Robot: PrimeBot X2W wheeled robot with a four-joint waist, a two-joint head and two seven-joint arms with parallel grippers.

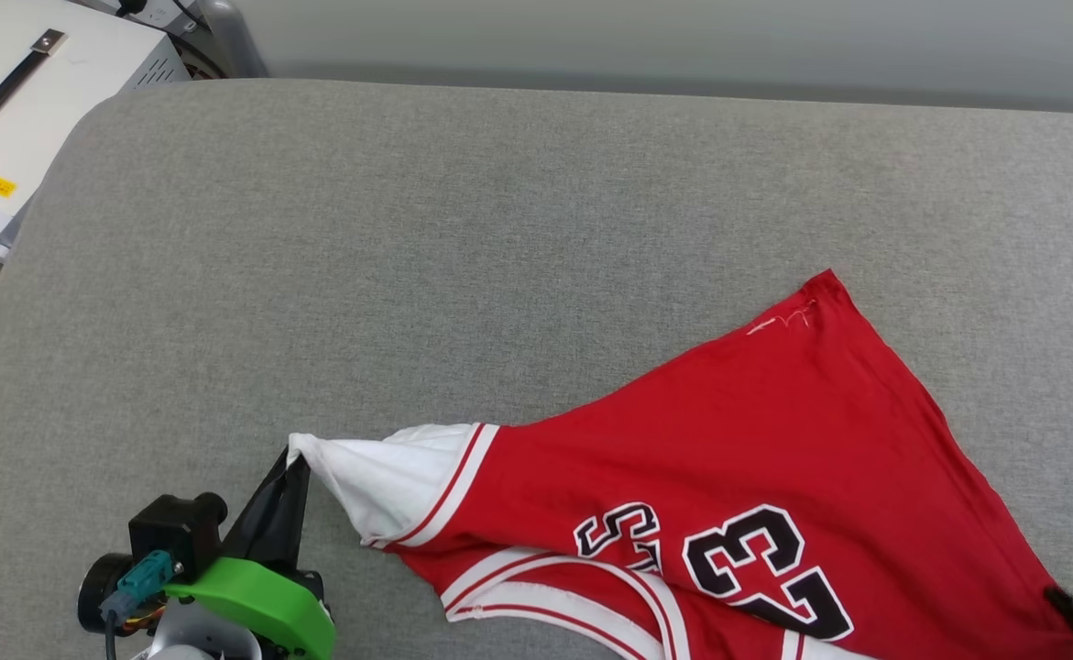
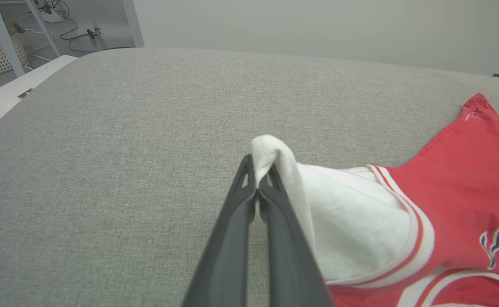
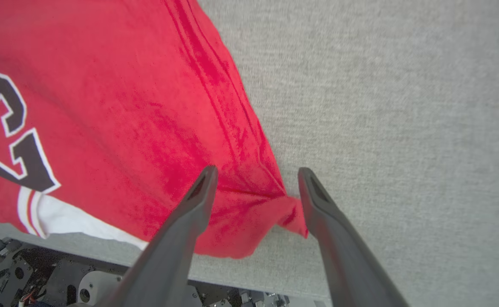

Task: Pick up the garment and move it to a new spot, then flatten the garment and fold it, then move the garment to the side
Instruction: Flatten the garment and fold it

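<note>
Head view: my left gripper, near the front edge of the grey padded surface, is clamped on the tip of the white sleeve. The garment lies spread from there along the front edge toward the right, print facing up. My right gripper stands wide, its fingers straddling the red hem corner without pinching it.

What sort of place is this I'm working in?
Probably a lab or test room, not a home: the garment lies on a grey padded bench, a white handled equipment case stands beside it, and loose cables trail on the floor behind.
</note>
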